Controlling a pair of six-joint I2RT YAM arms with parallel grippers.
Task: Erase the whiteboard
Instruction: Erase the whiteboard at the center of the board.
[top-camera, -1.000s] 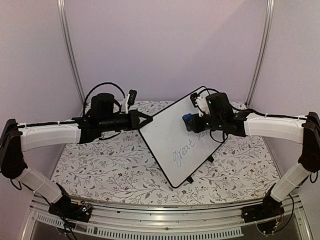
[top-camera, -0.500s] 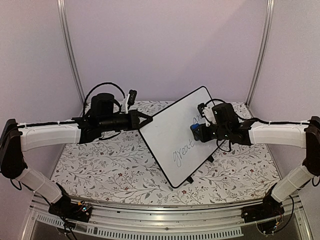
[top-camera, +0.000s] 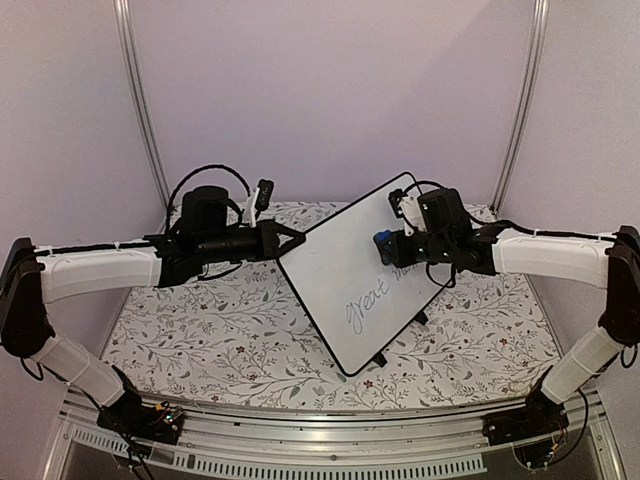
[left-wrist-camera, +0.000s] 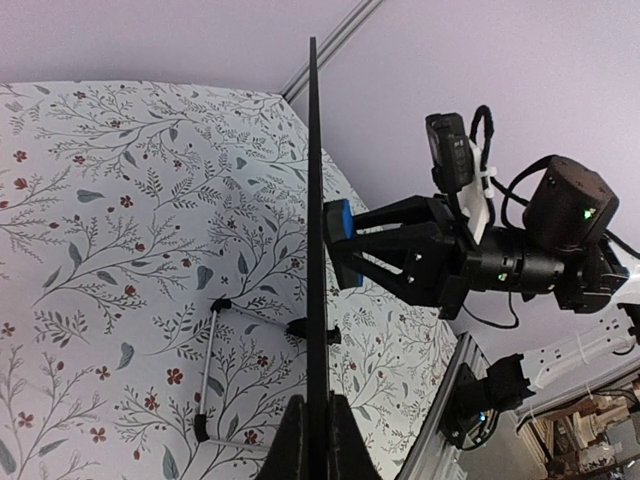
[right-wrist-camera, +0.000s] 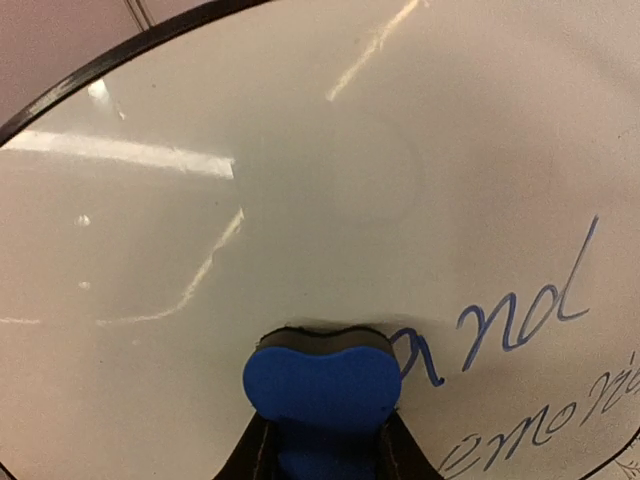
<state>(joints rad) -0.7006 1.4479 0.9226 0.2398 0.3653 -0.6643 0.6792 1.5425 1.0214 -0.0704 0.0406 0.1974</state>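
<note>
The whiteboard (top-camera: 345, 275) is seen tilted on one corner over the flowered worktop (top-camera: 200, 335). Its white face is turned toward the right arm. The board's left edge is pinched by the left claw (top-camera: 298, 240), and the claw's fingers are pressed tight on the thin black rim. In the left wrist view the board is seen edge on, as a thin dark line, with one finger on each side of it.

A thin metal stand with black feet (left-wrist-camera: 215, 370) is fixed to the back of the board. It cannot be told whether the feet are touching the worktop.

A small blue eraser (right-wrist-camera: 322, 385) is pinched in the right claw (top-camera: 385, 246). The eraser is pressed flat against the front of the board, in the board's upper half and a little right of its middle. In the left wrist view the eraser is seen touching the board on the side away from the stand.

Blue cursive writing (top-camera: 372, 300) is seen on the lower part of the board, below the eraser. In the right wrist view the word "and" is just beside the eraser, and its first letter is touched by the blue block. More writing is seen under that word, near the board's rim. The part of the board above the eraser is white and shiny.
</note>
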